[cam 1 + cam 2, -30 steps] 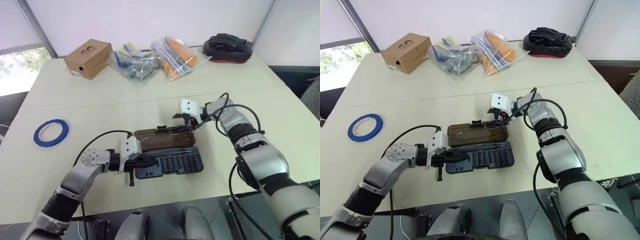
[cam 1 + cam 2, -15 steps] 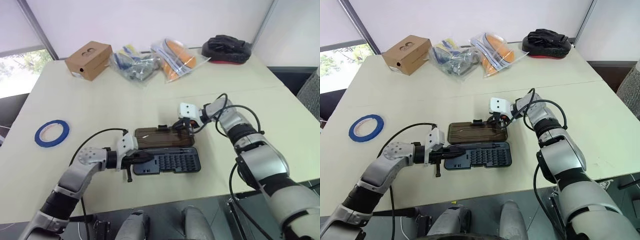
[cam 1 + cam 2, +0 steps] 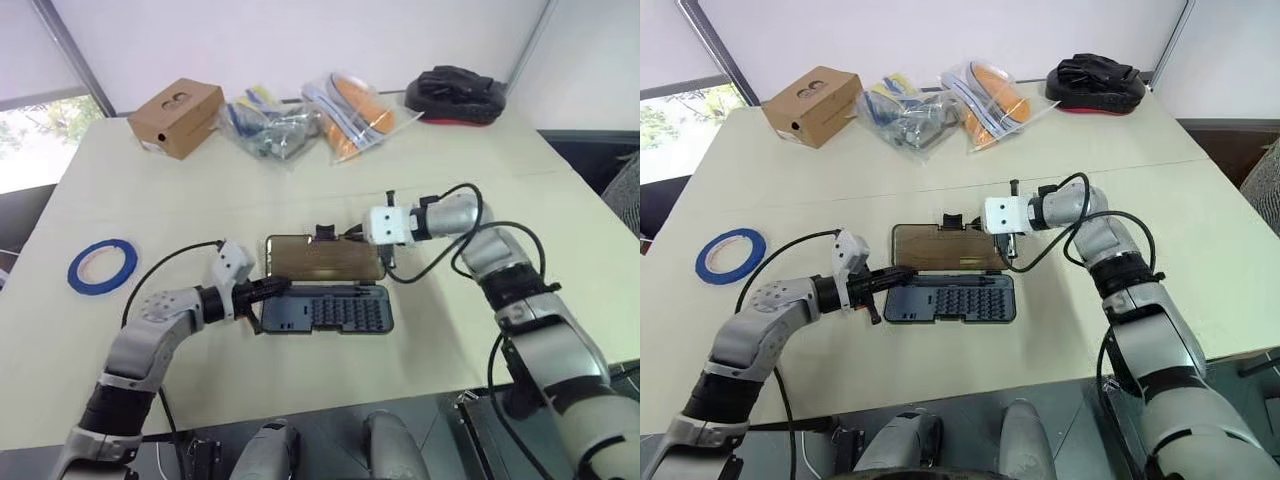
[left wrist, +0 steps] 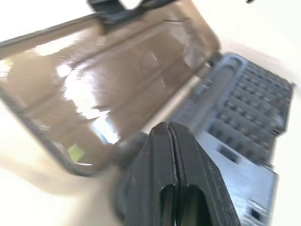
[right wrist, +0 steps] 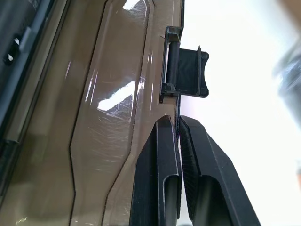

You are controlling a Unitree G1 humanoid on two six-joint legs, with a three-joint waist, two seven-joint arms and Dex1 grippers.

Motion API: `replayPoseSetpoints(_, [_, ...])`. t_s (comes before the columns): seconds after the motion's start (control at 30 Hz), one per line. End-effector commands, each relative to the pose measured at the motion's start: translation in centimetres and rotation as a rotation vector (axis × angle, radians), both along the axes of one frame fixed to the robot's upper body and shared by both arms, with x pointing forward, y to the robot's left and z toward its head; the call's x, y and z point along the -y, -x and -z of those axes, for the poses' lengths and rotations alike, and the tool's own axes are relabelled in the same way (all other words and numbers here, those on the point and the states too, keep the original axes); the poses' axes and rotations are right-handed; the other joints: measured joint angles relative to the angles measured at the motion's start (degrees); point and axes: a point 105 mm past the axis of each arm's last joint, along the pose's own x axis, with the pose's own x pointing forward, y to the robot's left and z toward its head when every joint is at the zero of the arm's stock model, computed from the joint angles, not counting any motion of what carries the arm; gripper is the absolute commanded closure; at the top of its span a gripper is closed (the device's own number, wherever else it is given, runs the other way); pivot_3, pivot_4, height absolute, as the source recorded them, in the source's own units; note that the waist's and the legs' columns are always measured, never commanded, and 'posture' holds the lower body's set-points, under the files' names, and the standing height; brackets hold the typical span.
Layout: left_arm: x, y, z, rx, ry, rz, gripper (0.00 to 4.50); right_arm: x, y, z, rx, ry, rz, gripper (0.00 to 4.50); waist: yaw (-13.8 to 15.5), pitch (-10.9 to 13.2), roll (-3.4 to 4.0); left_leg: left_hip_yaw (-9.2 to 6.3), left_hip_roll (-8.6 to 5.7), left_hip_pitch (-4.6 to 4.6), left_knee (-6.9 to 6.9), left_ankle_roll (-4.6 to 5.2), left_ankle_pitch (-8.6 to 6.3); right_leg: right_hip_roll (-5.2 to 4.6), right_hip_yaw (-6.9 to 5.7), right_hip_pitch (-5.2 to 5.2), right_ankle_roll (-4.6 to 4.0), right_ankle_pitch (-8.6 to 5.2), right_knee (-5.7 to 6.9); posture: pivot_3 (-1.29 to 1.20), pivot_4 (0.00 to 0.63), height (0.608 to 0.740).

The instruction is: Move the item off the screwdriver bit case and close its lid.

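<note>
The screwdriver bit case (image 3: 328,312) lies on the cream table (image 3: 500,200), directly beside the tips of the left gripper (image 3: 272,288) and just below the right gripper (image 3: 368,245).

Task status, judged from the present frames:
- Done: the blue roll of tape (image 3: 102,265) is off the case and rests flat on the table, well apart from both grippers, out beyond the left arm.
- In progress: the lid (image 3: 322,259) is raised on its hinge and stands tilted between flat-open and shut.
- Left: swing the lid down onto the rows of bits and engage the small black latch (image 3: 324,235).

End effectors:
- Right gripper: fingers clenched on the free long edge of the lid, just beside the latch, as the right wrist view confirms (image 5: 169,155).
- Left gripper: fingers pressed together with nothing between them, tips at the near corner of the case where lid and tray meet.

Changes from the frame one second earlier:
- The lid lay flat on the table behind the tray; it is now lifted clear and tilted up.
- The right gripper was still partly spread over the lid's far corner; it has since shut on the edge and risen with it.
- The left gripper has shifted slightly along the case end.
</note>
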Motion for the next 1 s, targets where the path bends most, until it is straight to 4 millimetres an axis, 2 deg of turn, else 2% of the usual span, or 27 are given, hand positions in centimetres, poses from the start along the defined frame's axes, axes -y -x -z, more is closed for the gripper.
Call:
replayPoseSetpoints(0.03, [0.1, -0.1, -2.0, 0.047, 0.056, -0.009, 4.50, -0.8, 1.1, -2.0, 0.134, -0.013, -0.050, 4.40, 0.01, 0.00, -0.01, 0.01, 0.00, 0.00, 0.00, 0.00, 0.00, 0.00, 0.00, 0.00, 0.00, 0.00, 0.00, 0.00, 0.150, 0.740])
replayPoseSetpoints(0.17, [0.1, -0.3, -4.7, 0.069, 0.154, -0.009, 4.50, -1.1, 1.6, -2.4, 0.198, -0.015, -0.058, 4.40, 0.04, 0.02, -0.04, 0.02, 0.00, -0.01, 0.00, 0.00, 0.00, 0.01, 0.00, 0.00, 0.00, 0.00, -0.01, 0.00, 0.150, 0.740])
replayPoseSetpoints(0.3, [-0.1, -0.3, -9.7, 0.107, 0.328, 0.009, 4.50, -1.2, 1.6, -2.2, 0.225, 0.000, -0.058, 4.40, 0.12, 0.08, -0.13, 0.02, 0.02, -0.04, 0.05, 0.00, 0.00, 0.00, 0.00, 0.00, 0.00, 0.00, -0.01, 0.00, 0.150, 0.740])
replayPoseSetpoints(0.33, [-0.2, -0.4, -10.4, 0.115, 0.345, 0.008, 4.50, -1.3, 1.5, -2.2, 0.228, 0.003, -0.060, 4.40, 0.11, 0.09, -0.16, 0.01, 0.02, -0.06, 0.07, 0.00, 0.00, 0.01, 0.00, 0.00, 0.00, 0.00, -0.01, 0.00, 0.150, 0.740])
replayPoseSetpoints(0.4, [-1.4, -1.5, -11.8, 0.137, 0.385, -0.057, 4.50, -1.4, 1.5, -2.2, 0.224, -0.007, -0.057, 4.40, 0.04, 0.09, -0.16, 0.02, 0.02, -0.06, 0.08, 0.00, 0.00, 0.00, -0.01, -0.01, 0.00, 0.00, -0.01, 0.00, 0.150, 0.740])
replayPoseSetpoints(0.47, [-3.1, -3.0, -12.3, 0.153, 0.395, -0.162, 4.50, -1.5, 1.5, -2.3, 0.229, -0.001, -0.061, 4.40, 0.00, 0.10, -0.16, 0.01, 0.02, -0.05, 0.07, 0.00, 0.00, 0.02, -0.01, -0.01, 0.00, 0.00, -0.02, 0.00, 0.150, 0.740])
replayPoseSetpoints(0.53, [-4.2, -4.1, -11.9, 0.160, 0.356, -0.234, 4.50, -1.5, 1.5, -2.3, 0.236, 0.006, -0.065, 4.40, -0.04, 0.10, -0.16, 0.01, -0.05, -0.05, 0.06, 0.00, 0.00, 0.04, -0.02, -0.01, 0.00, 0.00, -0.02, 0.00, 0.150, 0.740])
replayPoseSetpoints(0.67, [-5.4, -5.5, -9.3, 0.138, 0.243, -0.308, 4.50, -1.4, 1.5, -2.5, 0.237, 0.005, -0.064, 4.40, -0.15, 0.10, -0.17, 0.01, -0.11, -0.05, 0.02, 0.00, 0.00, 0.02, -0.02, -0.02, 0.00, 0.00, -0.04, 0.00, 0.150, 0.740])
replayPoseSetpoints(1.0, [-3.2, -5.9, -2.8, 0.047, 0.047, -0.193, 4.50, -1.7, 1.7, -3.1, 0.240, -0.022, -0.061, 4.40, -0.04, 0.11, -0.19, 0.01, -0.16, -0.08, 0.04, 0.00, 0.00, 0.01, -0.02, -0.02, 0.00, 0.00, -0.05, 0.00, 0.150, 0.740])
